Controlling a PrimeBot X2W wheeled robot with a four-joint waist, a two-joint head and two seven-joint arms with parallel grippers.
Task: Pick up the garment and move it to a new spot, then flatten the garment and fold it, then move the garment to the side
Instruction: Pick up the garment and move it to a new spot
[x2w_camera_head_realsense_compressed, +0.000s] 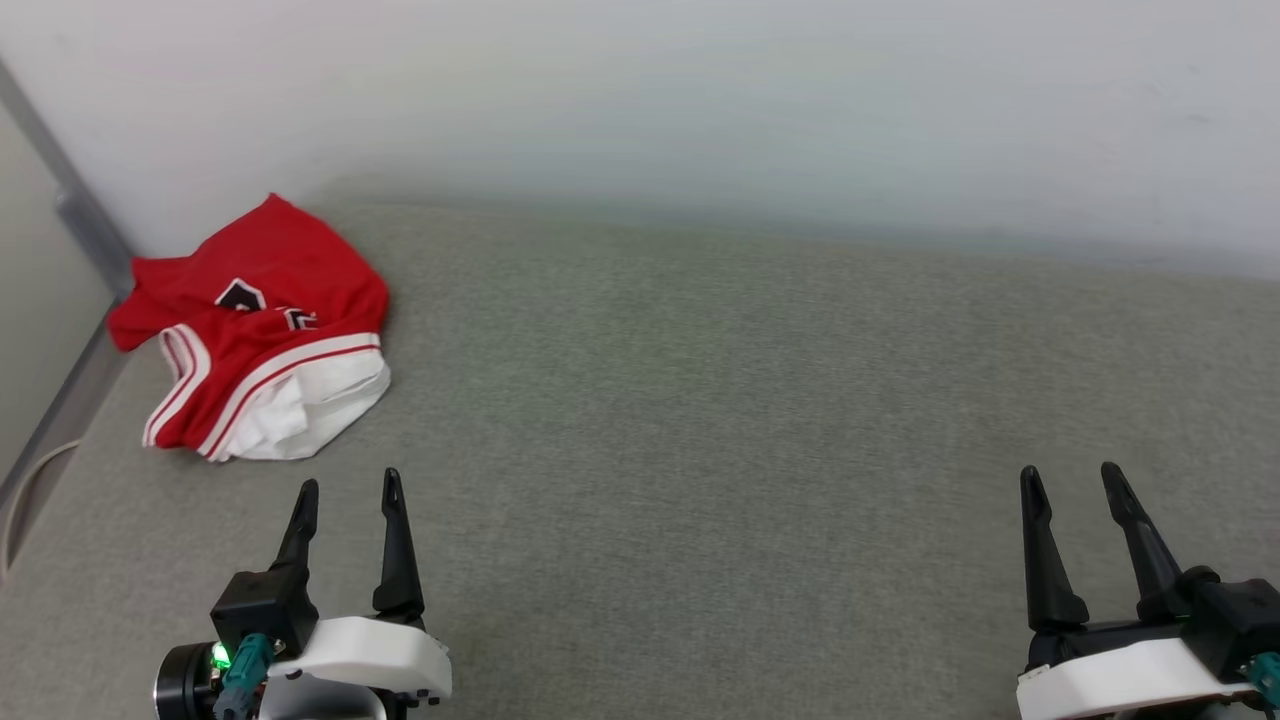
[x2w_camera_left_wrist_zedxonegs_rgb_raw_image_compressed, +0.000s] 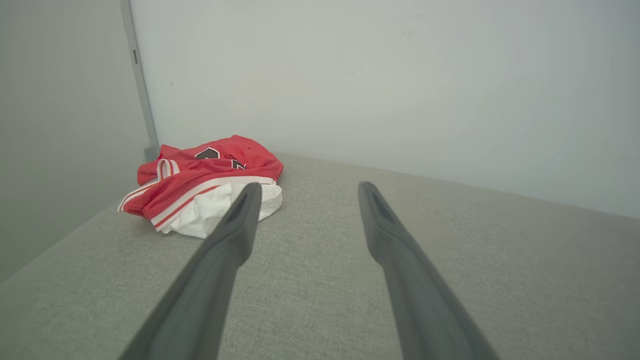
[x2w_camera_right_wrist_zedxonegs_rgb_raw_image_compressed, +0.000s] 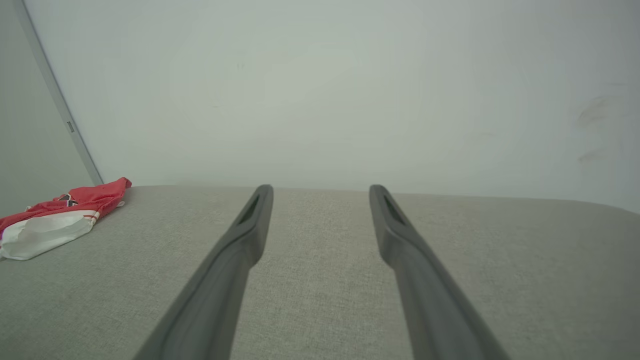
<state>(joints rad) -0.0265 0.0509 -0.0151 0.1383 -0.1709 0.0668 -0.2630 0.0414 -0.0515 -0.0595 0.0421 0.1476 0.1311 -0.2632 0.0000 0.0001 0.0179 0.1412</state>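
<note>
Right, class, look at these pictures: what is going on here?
A two-armed robot faces a grey fabric surface. A red and white garment lies crumpled near its far left corner, untouched. The left tool is open, just short of it; the right tool, also open, is well off to the right. Nothing is held.

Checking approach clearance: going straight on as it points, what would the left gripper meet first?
Likely the white edge of the crumpled red-and-white jersey garment, brushed by one finger of the open left gripper. Its midline passes beside the cloth, over the grey fabric surface toward the white wall; depth is unclear.
</note>
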